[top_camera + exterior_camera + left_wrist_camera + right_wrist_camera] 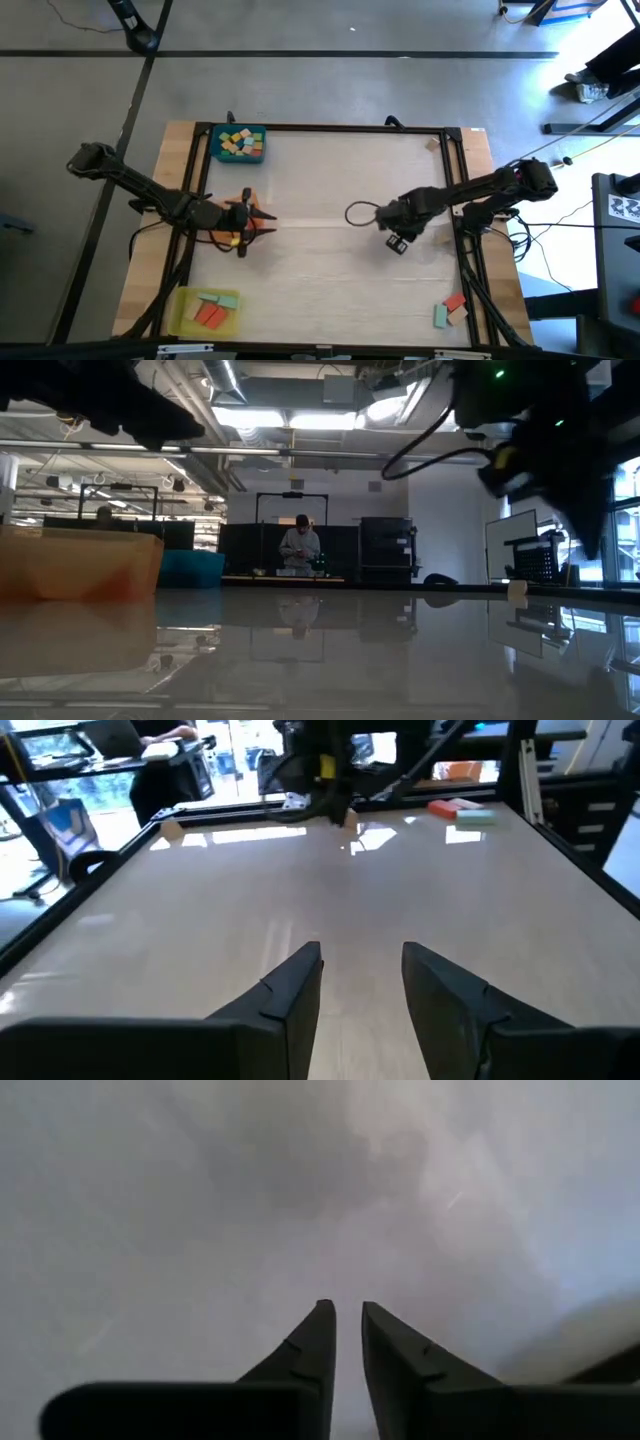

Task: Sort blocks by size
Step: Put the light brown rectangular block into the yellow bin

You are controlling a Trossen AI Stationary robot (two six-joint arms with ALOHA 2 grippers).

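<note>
The bench (pixel 330 200) top, filling the middle of the high view, is looking smooth and pale, and in the low view it is gleaming like glass, mirroring the room's ceiling lights. Bare light wood is showing along its left and right edges, mostly outside a dark matt frame (pixel 330 128). The blocks (pixel 240 143) at upper left are looking like painted wood with a flat finish, lying in a smooth blue tray (pixel 214 145). The left gripper (pixel 362 982) fingers (pixel 290 995) at the bottom of the left wrist view are appearing as matt black plastic.

Two dark jointed arms (pixel 140 185) — black cables, tapered fingers (pixel 290 995).
</note>
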